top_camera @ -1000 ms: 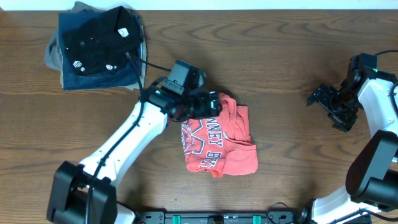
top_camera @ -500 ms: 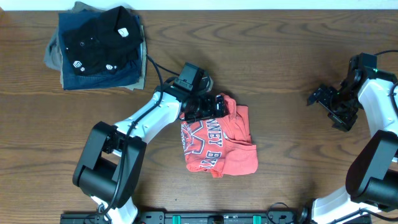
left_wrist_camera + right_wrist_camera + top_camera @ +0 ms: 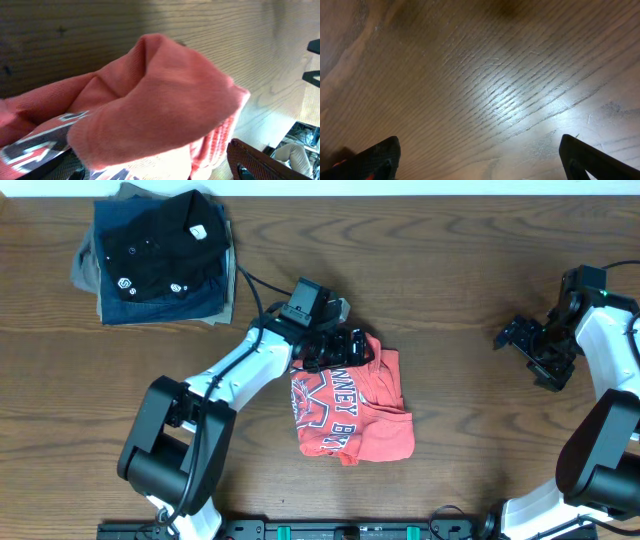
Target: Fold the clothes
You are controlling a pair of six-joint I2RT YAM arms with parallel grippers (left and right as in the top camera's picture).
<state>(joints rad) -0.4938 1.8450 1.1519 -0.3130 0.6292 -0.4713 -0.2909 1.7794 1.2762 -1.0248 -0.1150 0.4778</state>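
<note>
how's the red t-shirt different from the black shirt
The red-orange T-shirt lies alone on the table, the left gripper at its edge; the black shirt tops a stack of folded garments, untouched. The T-shirt carries large lettering; the black shirt, small white logos. Neither is spread flat.

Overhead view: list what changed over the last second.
The left arm swung its elbow inward, and its fingers crept slightly right along the top edge of the red shirt. Nothing visibly grabbed or released. The shirt, the clothes pile and the right arm stayed put.
</note>
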